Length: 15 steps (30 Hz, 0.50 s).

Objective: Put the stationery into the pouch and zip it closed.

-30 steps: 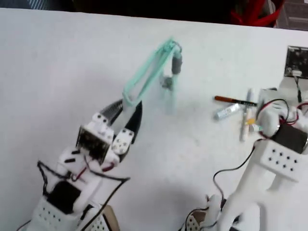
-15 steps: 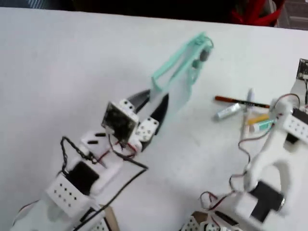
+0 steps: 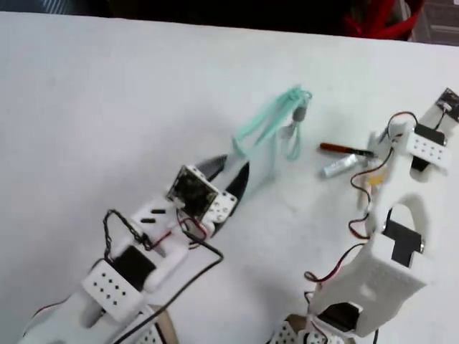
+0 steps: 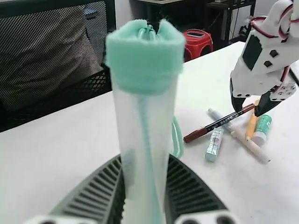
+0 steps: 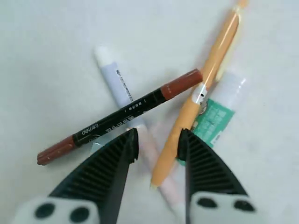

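A mint green pouch (image 4: 145,107) with clear sides stands upright, its lower end pinched in my left gripper (image 4: 145,186), which is shut on it. From above, the pouch (image 3: 271,132) rises from that gripper (image 3: 237,163) near the table's middle. Just right of it lies the stationery: a brown pen (image 5: 121,116), an orange pen (image 5: 208,91), a green and white tube (image 5: 217,116) and a pale pen (image 5: 112,74). My right gripper (image 5: 158,144) hangs open just above this pile, its fingers straddling the orange pen's tip. The brown pen (image 3: 343,149) points toward the pouch.
A light blue tube (image 4: 215,144) lies beside the brown pen (image 4: 217,123). The right arm (image 3: 423,143) and its cables stand over the table's right edge. A red stool (image 4: 198,39) and a dark mesh chair (image 4: 46,56) sit beyond the table.
My left arm carried the pouch to the right, closer to the pens, then lowered it a little. My right arm swung and re-posed over the stationery pile.
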Motion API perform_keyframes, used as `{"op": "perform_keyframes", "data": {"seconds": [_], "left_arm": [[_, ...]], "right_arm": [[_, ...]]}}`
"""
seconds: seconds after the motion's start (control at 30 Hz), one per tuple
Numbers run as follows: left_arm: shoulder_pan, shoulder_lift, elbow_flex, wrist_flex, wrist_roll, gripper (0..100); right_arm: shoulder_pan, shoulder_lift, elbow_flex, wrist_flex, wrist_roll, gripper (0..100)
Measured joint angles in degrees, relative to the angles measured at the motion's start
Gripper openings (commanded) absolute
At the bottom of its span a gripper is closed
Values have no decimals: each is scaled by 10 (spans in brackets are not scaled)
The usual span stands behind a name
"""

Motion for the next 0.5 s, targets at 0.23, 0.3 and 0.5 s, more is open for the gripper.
{"op": "perform_keyframes", "data": {"seconds": [0.23,0.3,0.5], "left_arm": [[-8,-9,23,-10,1,38],[-8,-10,25,-11,1,38],[-8,-10,31,-14,1,38]], "right_arm": [[-12,19,-12,-14,-6,180],[-11,31,-12,-33,-6,177],[-13,65,-13,-74,-6,177]]}}
